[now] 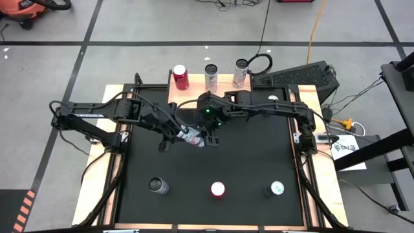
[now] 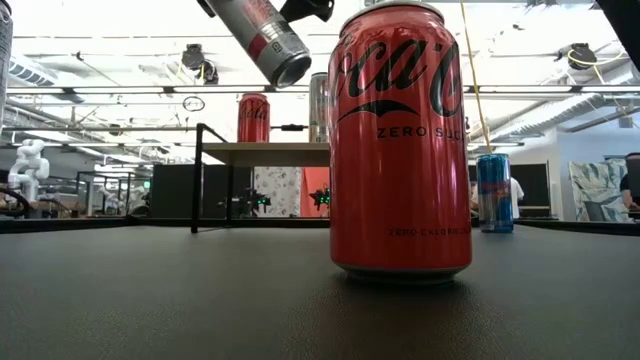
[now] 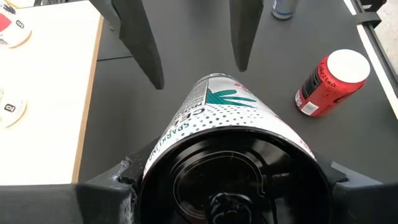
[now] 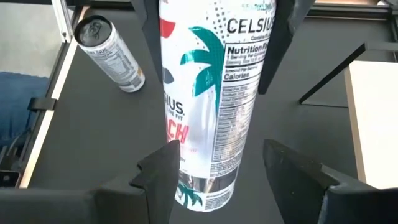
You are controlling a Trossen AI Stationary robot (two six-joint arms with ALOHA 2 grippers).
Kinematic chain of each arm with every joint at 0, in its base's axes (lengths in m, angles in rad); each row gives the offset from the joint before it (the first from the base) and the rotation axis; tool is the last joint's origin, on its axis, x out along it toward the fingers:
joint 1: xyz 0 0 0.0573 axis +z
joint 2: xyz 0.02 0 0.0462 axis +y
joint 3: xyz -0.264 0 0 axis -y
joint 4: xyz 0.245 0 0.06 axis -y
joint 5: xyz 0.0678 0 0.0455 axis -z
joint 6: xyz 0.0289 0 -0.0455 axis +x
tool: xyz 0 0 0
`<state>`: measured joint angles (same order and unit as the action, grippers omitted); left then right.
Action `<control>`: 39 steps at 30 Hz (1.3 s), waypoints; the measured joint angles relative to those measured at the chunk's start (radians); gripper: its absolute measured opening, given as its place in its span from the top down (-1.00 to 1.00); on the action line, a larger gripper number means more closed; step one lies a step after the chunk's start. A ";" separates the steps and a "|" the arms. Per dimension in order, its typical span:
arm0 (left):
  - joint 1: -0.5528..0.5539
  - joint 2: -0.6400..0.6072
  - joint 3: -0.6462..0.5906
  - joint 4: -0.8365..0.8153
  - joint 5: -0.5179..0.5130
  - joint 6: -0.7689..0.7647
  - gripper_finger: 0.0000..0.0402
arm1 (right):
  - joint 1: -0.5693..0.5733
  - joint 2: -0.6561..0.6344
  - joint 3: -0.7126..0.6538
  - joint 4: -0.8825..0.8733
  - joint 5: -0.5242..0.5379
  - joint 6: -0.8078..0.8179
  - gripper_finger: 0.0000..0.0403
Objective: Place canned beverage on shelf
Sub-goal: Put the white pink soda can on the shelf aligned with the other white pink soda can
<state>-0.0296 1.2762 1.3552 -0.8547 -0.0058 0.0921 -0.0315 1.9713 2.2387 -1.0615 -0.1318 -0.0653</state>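
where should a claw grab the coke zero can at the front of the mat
Around the mid-body of the Coke can, coming straight down and straddling its sides: it stands upright on the mat, with the dark can and blue can well clear.

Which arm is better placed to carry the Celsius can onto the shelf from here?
Right, probably: the right pincer straddles the Celsius can's mid-body, while the left pincer only straddles its end, part open.

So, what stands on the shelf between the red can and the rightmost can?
One white can, upright on the shelf; the high view shows it.
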 joint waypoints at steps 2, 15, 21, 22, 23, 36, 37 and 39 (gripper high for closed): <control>0.000 0.000 0.000 0.000 0.005 0.003 -0.23 | 0.000 0.000 0.000 -0.003 0.000 0.000 -0.05; 0.000 0.000 0.000 0.001 0.004 0.021 -0.23 | 0.000 0.000 0.000 -0.001 -0.003 0.041 -0.05; 0.000 0.000 0.000 0.001 0.004 0.021 -0.23 | 0.000 0.000 0.000 -0.013 0.000 0.102 -0.05; 0.000 0.000 0.000 0.001 0.004 0.021 -0.23 | 0.000 0.000 0.000 -0.021 0.000 0.118 -0.05; 0.000 0.000 0.000 0.001 0.004 0.021 -0.23 | 0.000 0.000 0.000 -0.028 -0.002 0.121 -0.05; 0.000 0.001 -0.001 0.043 0.001 0.046 -0.23 | 0.002 0.013 0.000 -0.017 -0.029 0.050 -0.05; -0.001 0.001 -0.001 0.048 -0.006 0.049 -0.23 | 0.002 0.014 0.000 -0.006 -0.059 0.056 -0.05; -0.002 0.001 -0.001 0.048 -0.007 0.049 -0.23 | 0.000 0.016 0.000 0.008 -0.113 0.086 -0.05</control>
<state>-0.0314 1.2770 1.3544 -0.8067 -0.0126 0.1413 -0.0316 1.9869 2.2385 -1.0533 -0.2443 0.0203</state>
